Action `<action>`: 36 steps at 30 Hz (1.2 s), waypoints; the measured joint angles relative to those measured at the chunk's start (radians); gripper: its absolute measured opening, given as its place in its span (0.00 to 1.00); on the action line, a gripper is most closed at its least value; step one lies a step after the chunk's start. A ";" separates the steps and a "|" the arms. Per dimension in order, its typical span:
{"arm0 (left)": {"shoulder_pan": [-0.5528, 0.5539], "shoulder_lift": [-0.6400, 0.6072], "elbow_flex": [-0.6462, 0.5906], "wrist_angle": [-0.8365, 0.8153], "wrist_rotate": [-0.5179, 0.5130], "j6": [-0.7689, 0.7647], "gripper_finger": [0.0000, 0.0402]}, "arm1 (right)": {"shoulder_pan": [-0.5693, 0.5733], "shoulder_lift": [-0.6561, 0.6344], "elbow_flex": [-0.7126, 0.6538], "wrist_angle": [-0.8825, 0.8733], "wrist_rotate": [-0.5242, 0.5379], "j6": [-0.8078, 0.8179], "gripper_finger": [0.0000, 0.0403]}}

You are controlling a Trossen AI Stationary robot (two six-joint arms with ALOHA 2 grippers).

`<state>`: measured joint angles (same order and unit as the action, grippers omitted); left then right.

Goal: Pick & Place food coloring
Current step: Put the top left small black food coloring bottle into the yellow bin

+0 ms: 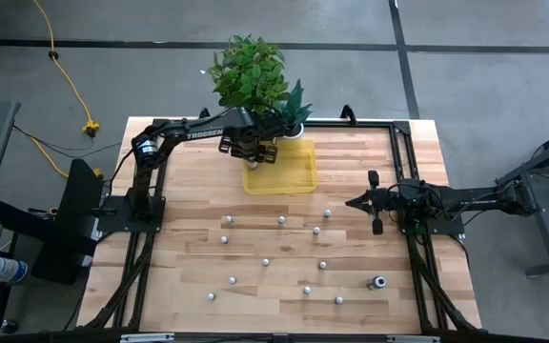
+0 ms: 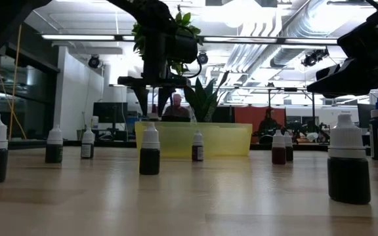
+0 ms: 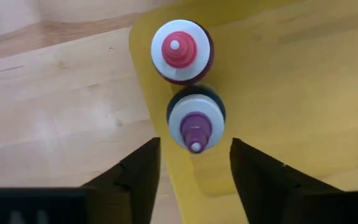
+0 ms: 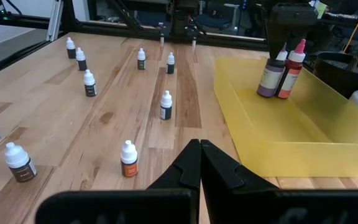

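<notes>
Two larger food coloring bottles stand upright on their bases in the far-left corner of the yellow tray (image 1: 294, 176): one purple-tipped (image 3: 196, 118), one red-tipped (image 3: 181, 51). They also show in the right wrist view, the purple one (image 4: 269, 74) beside the red one (image 4: 291, 68). My left gripper (image 3: 194, 163) hangs open right above the purple one, a finger on either side, apart from it. Several tiny white-capped bottles (image 1: 265, 260) stand scattered on the near table. My right gripper (image 1: 355, 202) waits shut at the right.
Two potted plants (image 1: 251, 71) stand at the far edge, just behind the tray and my left arm. A larger dark bottle (image 1: 378, 282) stands near the right front. The small bottles (image 4: 166, 106) are spaced widely, with bare wood between them. People sit in the room beyond (image 2: 176, 105).
</notes>
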<state>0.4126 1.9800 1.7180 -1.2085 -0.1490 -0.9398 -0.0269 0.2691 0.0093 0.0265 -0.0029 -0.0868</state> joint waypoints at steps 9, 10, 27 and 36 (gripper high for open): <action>-0.013 0.000 0.018 0.006 -0.015 0.055 0.62 | 0.000 0.000 0.000 0.000 0.000 0.000 0.00; -0.017 0.000 0.028 0.004 -0.018 0.067 0.63 | 0.000 0.000 0.000 0.000 0.000 0.000 0.00; -0.227 -0.003 0.306 -0.167 -0.050 0.423 0.64 | 0.000 0.000 0.000 0.000 0.000 0.000 0.00; -0.362 -0.003 0.344 -0.129 0.023 0.646 0.64 | 0.000 0.000 0.000 0.000 0.000 0.000 0.00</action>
<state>0.0508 1.9774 2.0617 -1.3370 -0.1255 -0.2934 -0.0269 0.2691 0.0093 0.0262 -0.0032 -0.0864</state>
